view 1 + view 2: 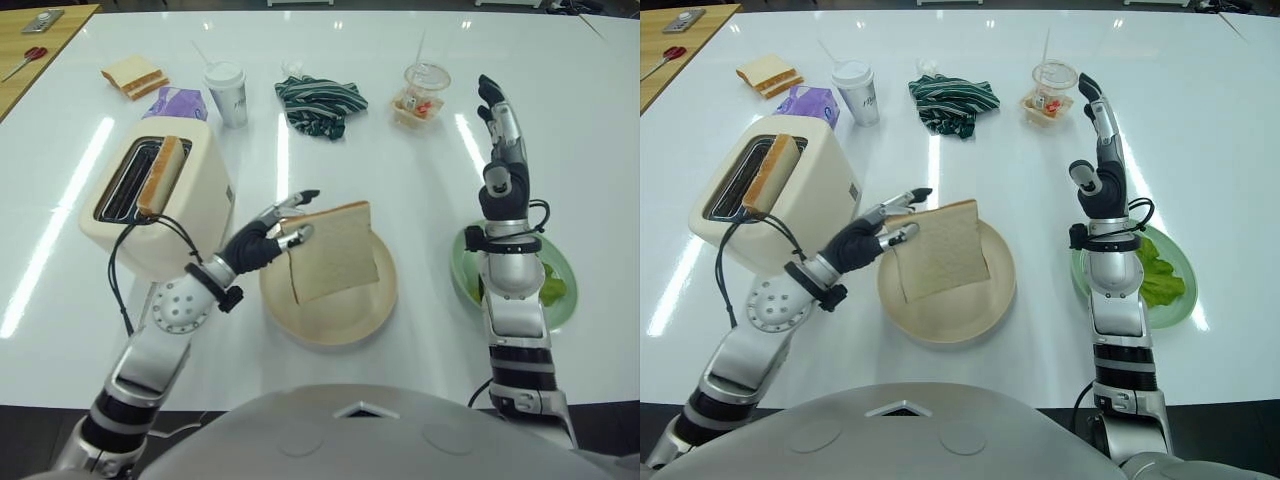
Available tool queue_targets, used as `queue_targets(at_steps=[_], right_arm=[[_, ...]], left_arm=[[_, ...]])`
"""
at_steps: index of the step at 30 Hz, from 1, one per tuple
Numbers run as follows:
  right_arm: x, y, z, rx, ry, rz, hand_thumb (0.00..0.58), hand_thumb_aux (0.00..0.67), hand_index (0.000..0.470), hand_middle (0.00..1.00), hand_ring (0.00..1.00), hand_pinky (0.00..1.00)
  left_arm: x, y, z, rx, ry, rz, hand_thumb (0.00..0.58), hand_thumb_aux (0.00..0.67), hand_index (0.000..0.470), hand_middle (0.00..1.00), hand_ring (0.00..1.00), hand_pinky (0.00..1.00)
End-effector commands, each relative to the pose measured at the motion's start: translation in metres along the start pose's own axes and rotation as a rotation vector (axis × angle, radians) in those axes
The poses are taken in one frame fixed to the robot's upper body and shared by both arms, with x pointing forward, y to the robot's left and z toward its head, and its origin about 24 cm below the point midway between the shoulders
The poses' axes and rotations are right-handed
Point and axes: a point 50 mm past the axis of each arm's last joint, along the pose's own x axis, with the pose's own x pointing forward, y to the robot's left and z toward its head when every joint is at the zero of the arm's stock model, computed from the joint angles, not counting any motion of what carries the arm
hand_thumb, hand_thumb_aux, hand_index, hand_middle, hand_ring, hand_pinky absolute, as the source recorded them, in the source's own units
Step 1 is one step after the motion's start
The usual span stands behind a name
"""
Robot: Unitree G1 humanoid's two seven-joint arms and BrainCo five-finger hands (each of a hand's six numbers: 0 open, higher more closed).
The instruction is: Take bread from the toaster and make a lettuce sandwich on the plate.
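Pale tan square slice of bread (335, 250) is pinched at its edge by the left hand (265, 240), fingers nearly straight. The slice is tilted and hangs just past the fingertips, over the round beige plate (330, 332). Cannot tell if its lower edge touches the plate. Surface looks soft and lightly browned, with a thin darker crust and no tears.

Progress, as a judgement: early to middle. One slice is out of the toaster and nearly placed. Left to do: release it flat, add lettuce, fetch the other slice, close the sandwich.

The boxy cream toaster (200, 190) stands just behind and outside the left hand's wrist, the arm's own black cord running by the forearm. A second toasted slice (163, 175) sits upright in a slot.

Right hand (500, 165) is raised with fingers spread straight, holding nothing, well apart from the bread. Directly under its wrist and forearm is the light green plate (1185, 302) with green lettuce leaves (1160, 275), untouched.

Far beyond both hands: a stack of sliced bread (133, 75), a purple packet (178, 103), a white lidded paper cup (227, 93), a crumpled green striped cloth (320, 103) and a clear plastic cup (425, 92).
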Motion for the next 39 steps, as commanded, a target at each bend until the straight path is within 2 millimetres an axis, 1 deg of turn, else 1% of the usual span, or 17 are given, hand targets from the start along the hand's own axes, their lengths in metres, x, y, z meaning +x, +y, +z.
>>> queue_targets(at_steps=[1,5,9,10,11,12,13,14,17,22,24,26,28,30,32,36,39], right_arm=[[0.0,0.004,0.004,-0.005,-0.012,0.023,0.0,0.0,0.0,0.0,0.0,0.0],[-0.001,0.006,0.004,0.0,-0.014,0.026,0.0,0.0,0.0,0.0,0.0,0.0],[-0.002,0.01,0.005,0.004,-0.02,0.042,0.0,0.0,0.0,0.0,0.0,0.0],[-0.002,0.01,0.006,0.004,-0.022,0.043,0.0,0.0,0.0,0.0,0.0,0.0],[-0.002,0.01,0.006,0.002,-0.023,0.044,0.0,0.0,0.0,0.0,0.0,0.0],[-0.001,0.009,0.006,-0.001,-0.025,0.045,0.0,0.0,0.0,0.0,0.0,0.0],[-0.001,0.007,0.007,-0.006,-0.027,0.044,0.0,0.0,0.0,0.0,0.0,0.0],[-0.001,0.006,0.007,-0.014,-0.03,0.043,0.0,0.0,0.0,0.0,0.0,0.0],[-0.001,-0.005,0.009,-0.06,-0.033,0.035,0.0,0.0,0.0,0.0,0.0,0.0],[0.012,-0.045,0.024,-0.165,-0.104,-0.002,0.0,0.0,0.0,0.0,0.0,0.0],[0.012,-0.063,0.025,-0.313,-0.153,0.003,0.0,0.0,0.0,0.0,0.0,0.0],[0.006,-0.084,0.011,-0.53,-0.148,0.037,0.0,0.0,0.0,0.0,0.0,0.0],[-0.007,-0.109,-0.015,-0.752,-0.073,0.123,0.0,0.0,0.0,0.0,0.0,0.0],[-0.026,-0.128,-0.04,-0.96,0.002,0.276,0.0,0.0,0.0,0.0,0.0,0.0],[-0.05,-0.14,-0.062,-1.162,0.035,0.495,0.0,0.0,0.0,0.0,0.0,0.0],[-0.083,-0.153,-0.083,-1.279,0.047,0.673,0.0,0.0,0.0,0.0,0.0,0.0],[-0.091,-0.151,-0.09,-1.293,-0.007,0.72,0.0,0.0,0.0,0.0,0.0,0.0]], left_arm=[[0.005,-0.011,-0.021,0.03,0.07,-0.035,0.58,0.67,0.47,0.0,0.0,0.0],[0.007,-0.015,-0.032,0.081,0.102,-0.051,0.58,0.67,0.47,0.0,0.0,0.0],[0.008,-0.013,-0.036,0.172,0.126,-0.04,0.58,0.67,0.47,0.0,0.0,0.0],[0.008,-0.013,-0.036,0.189,0.128,-0.035,0.561,0.549,0.385,0.0,0.0,0.0],[0.008,-0.012,-0.035,0.206,0.128,-0.03,0.532,0.478,0.335,0.0,0.0,0.0],[0.008,-0.011,-0.034,0.222,0.128,-0.024,0.445,0.347,0.243,0.0,0.0,0.0],[0.008,-0.011,-0.033,0.231,0.126,-0.018,0.116,0.071,0.05,0.0,0.0,0.0],[0.008,-0.01,-0.032,0.239,0.123,-0.012,0.0,0.0,0.0,0.0,0.0,0.0],[0.01,-0.008,-0.028,0.257,0.112,-0.011,0.0,0.0,0.0,0.0,0.0,0.0],[0.011,-0.005,-0.025,0.291,0.107,0.013,0.0,0.0,0.0,0.0,0.0,0.0],[0.013,-0.001,-0.021,0.32,0.09,0.043,0.0,0.0,0.0,0.0,0.0,0.0],[0.016,0.006,-0.009,0.337,0.033,0.111,0.0,0.0,0.0,0.0,0.0,0.0],[0.018,0.015,0.008,0.336,-0.065,0.209,0.0,0.0,0.0,0.0,0.0,0.0],[0.018,0.021,0.018,0.319,-0.134,0.281,0.0,0.0,0.0,0.0,0.0,0.0],[0.017,0.026,0.021,0.306,-0.163,0.318,0.0,0.0,0.0,0.0,0.0,0.0],[0.014,0.032,0.019,0.31,-0.164,0.354,0.0,0.0,0.0,0.0,0.0,0.0],[0.014,0.034,0.017,0.318,-0.16,0.357,0.0,0.0,0.0,0.0,0.0,0.0]])
